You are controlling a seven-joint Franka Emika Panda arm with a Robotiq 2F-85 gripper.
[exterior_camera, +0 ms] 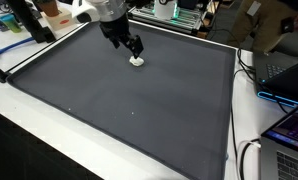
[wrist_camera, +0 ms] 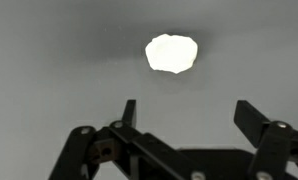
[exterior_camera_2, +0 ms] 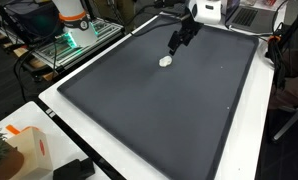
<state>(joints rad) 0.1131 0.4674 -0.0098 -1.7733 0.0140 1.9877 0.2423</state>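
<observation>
The gripper (exterior_camera: pixel 136 47) is in the upper middle of the frame in both exterior views. Its two fingers are spread wide and grab nothing. A small white lump (exterior_camera: pixel 138 60) lies on the big dark mat (exterior_camera: pixel 129 115), right below the fingertips.

In an exterior view the lump (exterior_camera_2: pixel 166 61) is a bit down and left of the gripper (exterior_camera_2: pixel 174 47) - can't tell there if a finger touches it.

In the wrist view the lump (wrist_camera: pixel 172 53) shines bright in the upper middle. The gripper (wrist_camera: pixel 186 108) comes in from the bottom w/ its fingers (wrist_camera: pixel 129 110) apart from the lump - bare mat shows between them.

The mat covers most of a white table (exterior_camera: pixel 19 105). A box (exterior_camera_2: pixel 29 150) sits at the lower left, far from the lump.
</observation>
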